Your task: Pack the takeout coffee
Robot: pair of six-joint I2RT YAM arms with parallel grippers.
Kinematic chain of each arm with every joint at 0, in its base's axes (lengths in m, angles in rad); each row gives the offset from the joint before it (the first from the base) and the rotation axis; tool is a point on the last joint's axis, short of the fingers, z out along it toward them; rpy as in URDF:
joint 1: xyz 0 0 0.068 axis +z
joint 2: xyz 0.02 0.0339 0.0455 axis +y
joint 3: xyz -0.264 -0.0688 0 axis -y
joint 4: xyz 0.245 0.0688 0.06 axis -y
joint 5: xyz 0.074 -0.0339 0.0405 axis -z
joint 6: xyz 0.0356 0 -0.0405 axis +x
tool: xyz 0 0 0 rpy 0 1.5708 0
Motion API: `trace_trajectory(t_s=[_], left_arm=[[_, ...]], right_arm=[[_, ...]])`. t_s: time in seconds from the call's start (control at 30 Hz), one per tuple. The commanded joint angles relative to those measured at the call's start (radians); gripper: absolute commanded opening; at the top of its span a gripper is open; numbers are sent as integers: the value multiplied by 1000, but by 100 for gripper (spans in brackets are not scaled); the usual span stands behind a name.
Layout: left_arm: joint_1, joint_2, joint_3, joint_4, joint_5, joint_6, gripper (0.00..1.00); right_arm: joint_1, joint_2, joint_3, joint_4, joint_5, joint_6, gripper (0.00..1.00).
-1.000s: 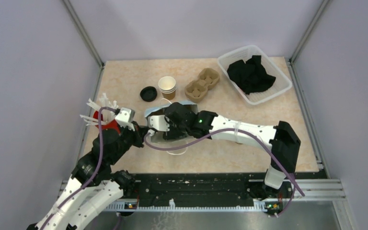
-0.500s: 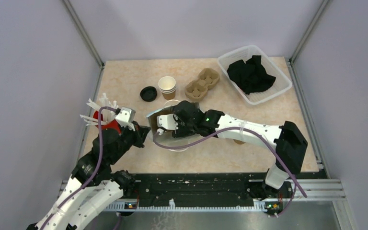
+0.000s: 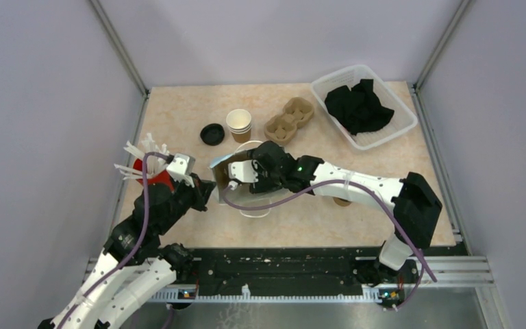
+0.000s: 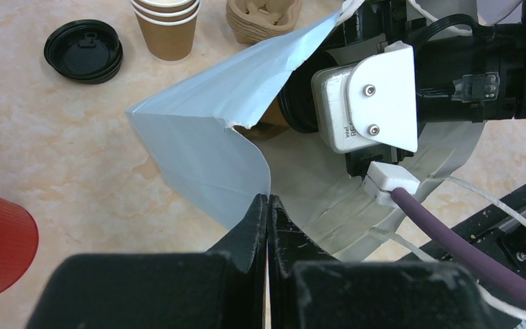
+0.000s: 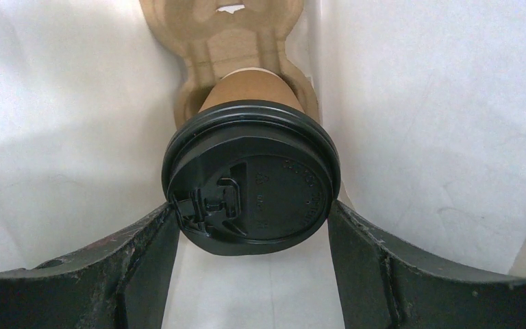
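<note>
A kraft-brown cup with a black lid (image 5: 250,178) stands in a brown cardboard carrier (image 5: 226,41) inside a white paper bag (image 5: 75,123). My right gripper (image 5: 250,219) reaches into the bag, and its fingers (image 5: 157,240) press the lid's rim from both sides. In the top view the bag (image 3: 253,205) hides those fingertips. My left gripper (image 4: 268,199) is shut on the bag's mouth edge (image 4: 205,151) and holds it up. A stack of lidless kraft cups (image 3: 239,124) stands behind the bag, with a loose black lid (image 3: 212,133) to its left.
A second brown two-hole carrier (image 3: 290,118) lies behind the bag. A white basket (image 3: 383,140) of black items sits at the back right. A red cup (image 3: 156,179) of white sticks stands by my left arm, near the left wall.
My right gripper and wrist have shifted a little to the right and back with the cup. The bag's top flap has folded back, opening the mouth wider. My left gripper keeps its hold.
</note>
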Motion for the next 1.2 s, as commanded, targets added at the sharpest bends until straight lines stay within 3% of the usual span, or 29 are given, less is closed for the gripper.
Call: trace_trajectory(t_s=[0.0, 0.4, 1.17], left_arm=[[0, 10, 5, 49, 16, 13, 0], [-1, 15, -6, 59, 19, 17, 0], [0, 16, -2, 59, 33, 22, 0]], right_arm=[[-12, -45, 38, -11, -3, 12, 42], [18, -33, 102, -93, 11, 54, 42], [-3, 54, 25, 77, 24, 36, 42]])
